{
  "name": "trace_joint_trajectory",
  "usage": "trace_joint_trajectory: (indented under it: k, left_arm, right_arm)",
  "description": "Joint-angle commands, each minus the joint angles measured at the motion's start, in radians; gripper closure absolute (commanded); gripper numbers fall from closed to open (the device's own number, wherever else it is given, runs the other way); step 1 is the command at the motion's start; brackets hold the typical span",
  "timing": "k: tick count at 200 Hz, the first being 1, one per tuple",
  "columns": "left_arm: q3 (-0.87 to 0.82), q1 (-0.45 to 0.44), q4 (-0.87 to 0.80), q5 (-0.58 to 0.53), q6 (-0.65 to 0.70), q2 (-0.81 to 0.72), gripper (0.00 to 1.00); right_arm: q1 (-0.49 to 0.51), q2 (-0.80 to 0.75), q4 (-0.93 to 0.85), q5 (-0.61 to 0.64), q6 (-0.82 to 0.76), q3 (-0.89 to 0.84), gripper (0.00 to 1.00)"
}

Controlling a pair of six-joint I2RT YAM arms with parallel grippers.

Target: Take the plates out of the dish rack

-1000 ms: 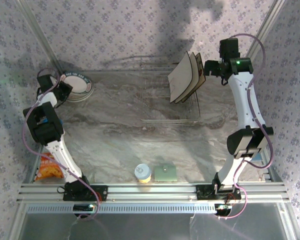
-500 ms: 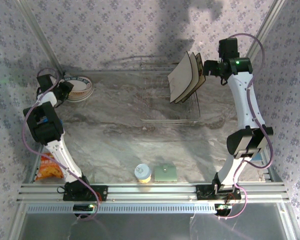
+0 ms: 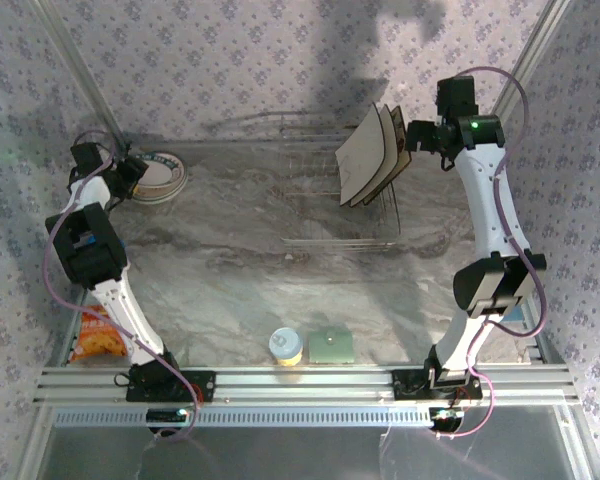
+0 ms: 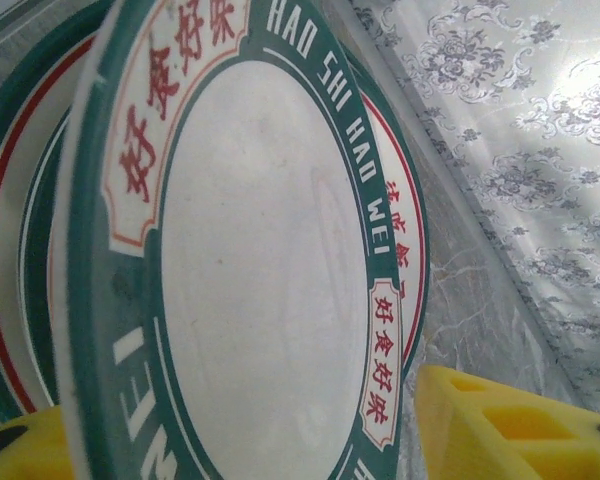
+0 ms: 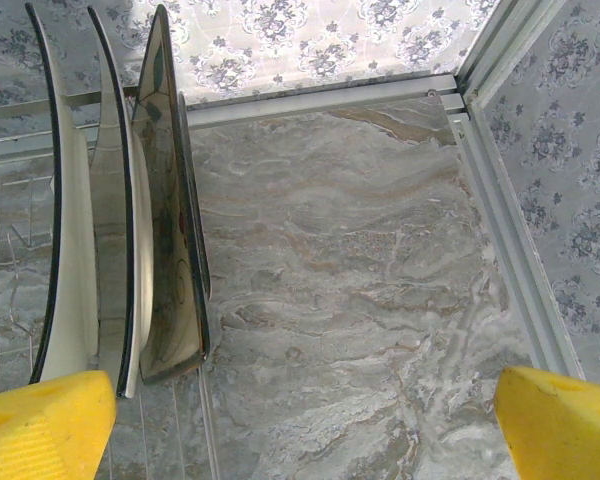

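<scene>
Close up, the top round plate [image 4: 270, 260] runs off the frame, the stack [image 4: 20, 240] under it peeking out at its left edge. The left tool [image 4: 230, 445] has its jaws apart either side of the rim, at the far left of the surface [image 3: 230, 270]. The dish rack [image 3: 325, 215] is faint wire, hard to trace, with three square plates [image 3: 368, 155] upright at its right end. The right tool [image 5: 305, 430] gapes wide beside them, nothing held. The left arm [image 3: 125, 315] half covers a snack bag [image 3: 98, 335]; a pale-lidded cup [image 3: 285, 346] and green pad [image 3: 331, 346] sit near the front.

Premises are presenting as a robotics lab test cell, not a home. A left arm [image 3: 110, 290] and right arm [image 3: 490, 230] are standing bolted to an aluminium rail [image 3: 300, 378]; floral cloth [image 3: 280, 60] is lining the framed walls; marble-patterned sheeting is covering the worktop [image 3: 230, 270].
</scene>
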Motion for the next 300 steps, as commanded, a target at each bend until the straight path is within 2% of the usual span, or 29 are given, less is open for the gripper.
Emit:
trace_joint_trajectory:
  k: [1,16,40,75,129,182,210,232,276,300]
  left_arm:
    - [0.038,0.008,-0.063,-0.015,0.043,-0.002,0.42]
    - [0.041,0.008,-0.081,-0.024,0.056,-0.006,0.41]
    - [0.046,0.008,-0.109,-0.042,0.079,-0.014,0.29]
    - [0.044,0.006,-0.14,-0.07,0.108,-0.023,0.21]
    - [0.049,0.0,-0.206,-0.133,0.174,-0.043,0.2]
    - [0.089,-0.027,-0.291,-0.254,0.249,-0.06,0.19]
    - [0.106,-0.047,-0.334,-0.34,0.295,-0.087,0.15]
    - [0.137,-0.08,-0.39,-0.437,0.352,-0.12,0.01]
    - [0.182,-0.206,-0.49,-0.633,0.495,-0.232,0.01]
    - [0.207,-0.288,-0.536,-0.657,0.542,-0.294,0.01]
  right_arm:
    - [0.006,-0.014,0.001,-0.014,-0.015,0.012,0.01]
    - [0.006,-0.016,0.004,-0.016,-0.015,0.008,0.01]
    - [0.006,-0.017,0.006,-0.019,-0.013,0.004,0.01]
    - [0.007,-0.017,0.014,-0.025,-0.011,-0.002,0.01]
    - [0.009,-0.018,0.015,-0.028,-0.01,0.0,0.01]
    - [0.013,-0.017,0.015,-0.029,-0.01,0.004,0.01]
    - [0.019,-0.014,0.011,-0.024,-0.013,0.012,0.01]
    - [0.026,-0.011,0.006,-0.02,-0.013,0.024,0.01]
    - [0.061,0.013,-0.011,-0.01,-0.016,0.063,0.01]
    - [0.094,0.032,-0.014,-0.008,-0.017,0.078,0.01]
